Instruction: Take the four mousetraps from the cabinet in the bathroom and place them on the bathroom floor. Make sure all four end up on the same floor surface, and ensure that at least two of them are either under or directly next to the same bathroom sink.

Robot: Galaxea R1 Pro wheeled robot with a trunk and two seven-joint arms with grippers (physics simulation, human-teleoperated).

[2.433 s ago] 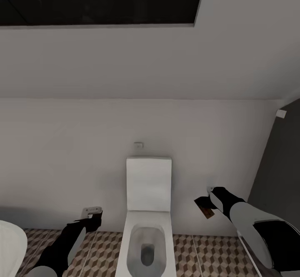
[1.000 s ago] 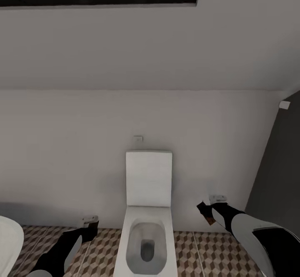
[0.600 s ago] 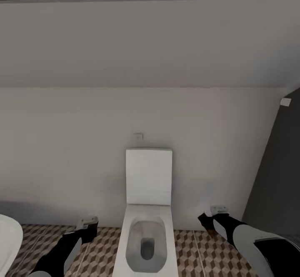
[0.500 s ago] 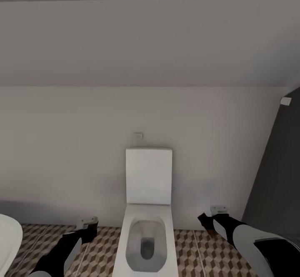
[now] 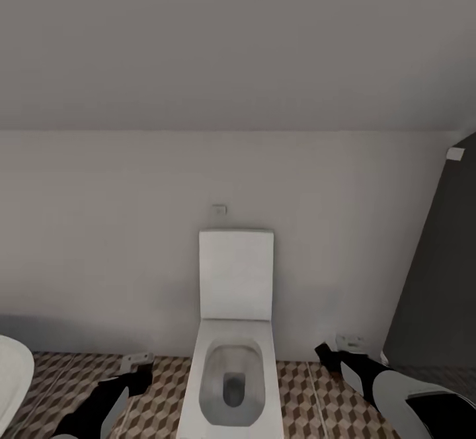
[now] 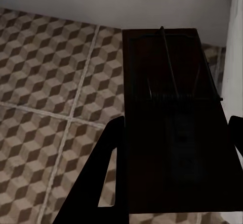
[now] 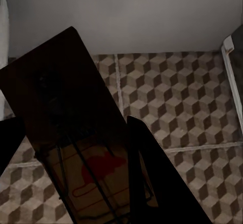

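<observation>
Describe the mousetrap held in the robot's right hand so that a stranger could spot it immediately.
Start at the white toilet on the cube-patterned floor. The right hand hangs beside it, gripping a flat wooden mousetrap. Its board carries a red mouse print under the wires.

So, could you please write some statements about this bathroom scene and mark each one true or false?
1. The left gripper holds a mousetrap. True.
2. The toilet stands between the two arms in the head view. True.
3. The right gripper is empty. False: it holds a second mousetrap.
4. The floor is plain white. False: its tiles carry a brown cube pattern.
5. The toilet lid is closed. False: it stands open.
</observation>
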